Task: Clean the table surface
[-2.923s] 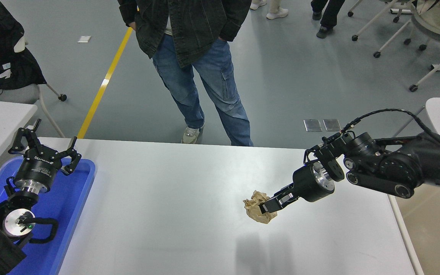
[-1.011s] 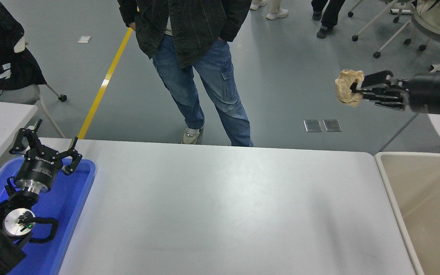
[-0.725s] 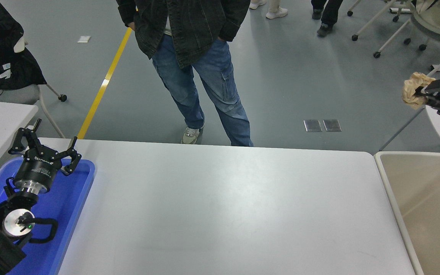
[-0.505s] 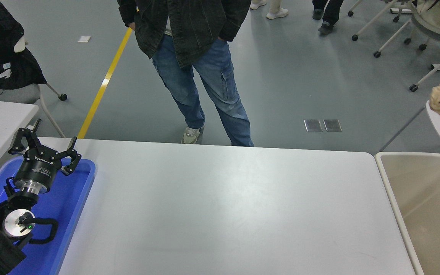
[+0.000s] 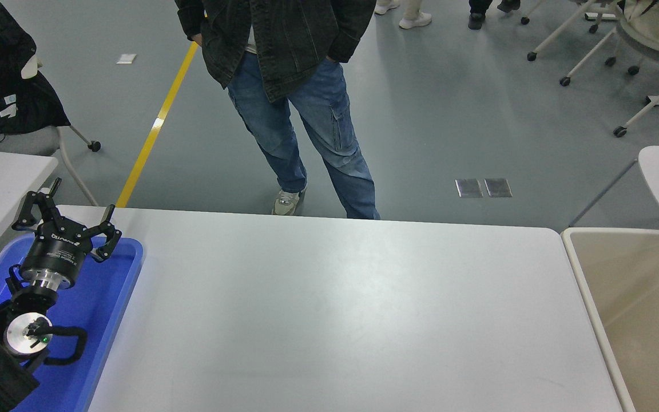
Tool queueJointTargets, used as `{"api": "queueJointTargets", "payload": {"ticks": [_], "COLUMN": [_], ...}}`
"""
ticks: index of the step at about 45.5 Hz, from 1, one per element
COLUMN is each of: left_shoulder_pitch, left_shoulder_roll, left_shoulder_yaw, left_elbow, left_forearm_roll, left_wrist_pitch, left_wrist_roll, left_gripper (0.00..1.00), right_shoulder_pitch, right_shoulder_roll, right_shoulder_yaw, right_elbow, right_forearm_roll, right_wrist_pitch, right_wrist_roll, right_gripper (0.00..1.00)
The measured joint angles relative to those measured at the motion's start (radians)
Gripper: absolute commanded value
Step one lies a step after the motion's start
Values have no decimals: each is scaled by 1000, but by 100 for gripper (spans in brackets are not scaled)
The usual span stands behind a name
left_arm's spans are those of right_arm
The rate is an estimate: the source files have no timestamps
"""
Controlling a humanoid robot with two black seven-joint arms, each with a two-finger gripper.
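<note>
White table surface (image 5: 335, 309) bearing blue tray (image 5: 115, 297)

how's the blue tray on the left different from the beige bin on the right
The blue tray is bright blue and shallow with a low rim; the beige bin is pale beige and looks far deeper, with tall walls. The tray lies on the table surface at its left end, under the parked left gripper; the bin stands off the table's right end, with nothing visible in it. Both are rectangular with rounded corners, and both are cropped by the frame.
</note>
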Motion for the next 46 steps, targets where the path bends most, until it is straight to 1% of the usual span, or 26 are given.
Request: {"api": "queueJointTargets", "payload": {"ticks": [9, 23, 33, 46], "left_shoulder_pitch": [0, 0, 0, 0], "left_shoulder_roll": [0, 0, 0, 0], "left_shoulder_yaw": [0, 0, 0, 0], "left_elbow": [0, 0, 0, 0], "left_forearm_roll": [0, 0, 0, 0], "left_wrist_pitch": [0, 0, 0, 0], "left_wrist_roll": [0, 0, 0, 0], "left_gripper": [100, 100, 100, 100], "right_shoulder_pitch": [-57, -134, -151, -169], "right_shoulder_roll": [44, 127, 161, 206], "right_shoulder_yaw": [2, 69, 198, 372], "right_elbow": [-4, -6, -2, 5], "right_forearm_roll": [88, 262, 369, 413], "right_wrist_pitch": [-101, -230, -267, -276], "right_wrist_roll": [-45, -67, -69, -70], "right_gripper": [0, 0, 0, 0]}}
